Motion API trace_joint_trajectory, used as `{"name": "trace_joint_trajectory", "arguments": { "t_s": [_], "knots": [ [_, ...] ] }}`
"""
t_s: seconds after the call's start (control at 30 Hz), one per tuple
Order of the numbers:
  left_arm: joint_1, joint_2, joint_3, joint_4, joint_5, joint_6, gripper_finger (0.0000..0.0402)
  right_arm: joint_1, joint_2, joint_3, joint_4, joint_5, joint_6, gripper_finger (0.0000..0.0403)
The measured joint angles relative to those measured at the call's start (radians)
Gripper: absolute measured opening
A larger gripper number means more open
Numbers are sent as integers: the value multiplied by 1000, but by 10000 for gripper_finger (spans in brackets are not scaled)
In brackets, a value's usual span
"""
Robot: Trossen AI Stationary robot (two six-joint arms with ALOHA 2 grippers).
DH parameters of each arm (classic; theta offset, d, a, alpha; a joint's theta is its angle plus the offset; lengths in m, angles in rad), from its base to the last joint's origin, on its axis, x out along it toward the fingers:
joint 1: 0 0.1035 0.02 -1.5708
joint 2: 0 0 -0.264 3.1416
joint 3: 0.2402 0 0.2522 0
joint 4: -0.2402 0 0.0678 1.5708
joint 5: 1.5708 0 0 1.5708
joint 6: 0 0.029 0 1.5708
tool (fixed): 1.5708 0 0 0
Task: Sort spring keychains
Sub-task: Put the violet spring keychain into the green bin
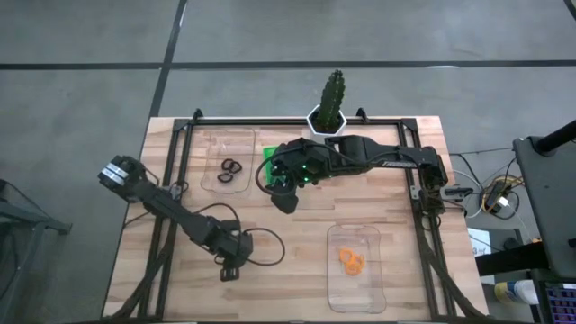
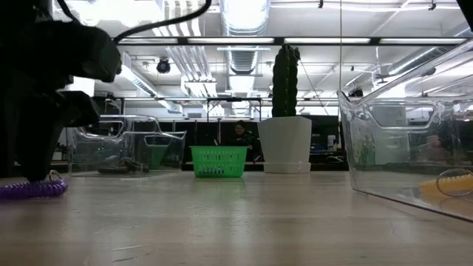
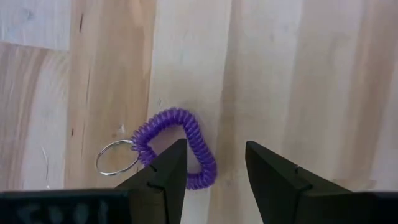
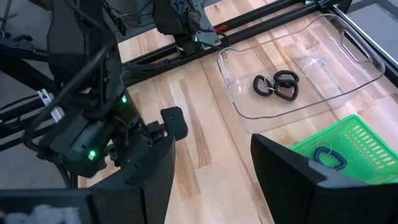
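A purple spring keychain [image 3: 180,140] with a metal ring [image 3: 117,157] lies flat on the wood near the table's front left; it also shows in the low view [image 2: 33,188]. My left gripper [image 3: 216,146] points down over it, open; it also shows in the high view [image 1: 230,264]. One finger [image 3: 163,171] stands in front of the coil's ring end and the other finger on bare wood beside it. My right gripper [image 4: 211,140] is open and empty beside the green bin [image 4: 357,146]; it also shows in the high view [image 1: 283,200]. Black keychains [image 4: 277,84] lie in the far clear tray [image 1: 216,144]. Orange keychains [image 1: 351,261] lie in the near clear tray [image 1: 353,297]. My left gripper comes from above, pointing down, with one fingertip [image 3: 171,158] over the purple coil next to its ring end [image 3: 144,149]. I cannot tell whether it touches the coil. The keychain lies flat on the table.
A dark keychain [image 4: 328,155] lies in the green bin, which also shows in the high view [image 1: 268,166]. A potted cactus [image 1: 329,103] stands at the far edge. A black frame [image 1: 175,193] runs along the table's sides. Bare wood lies between the trays.
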Motion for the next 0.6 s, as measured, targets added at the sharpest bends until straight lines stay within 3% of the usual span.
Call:
{"name": "trace_joint_trajectory", "arguments": {
  "t_s": [0.4,0.5,0.6],
  "knots": [
    [2,87,-3,4,-26,27,147,0,0,-2,3,8,0,203],
    [12,86,-3,0,-25,21,105,0,1,-2,3,9,0,203],
    [26,80,-5,-5,-18,17,31,0,2,-2,4,9,0,203]
  ]
}}
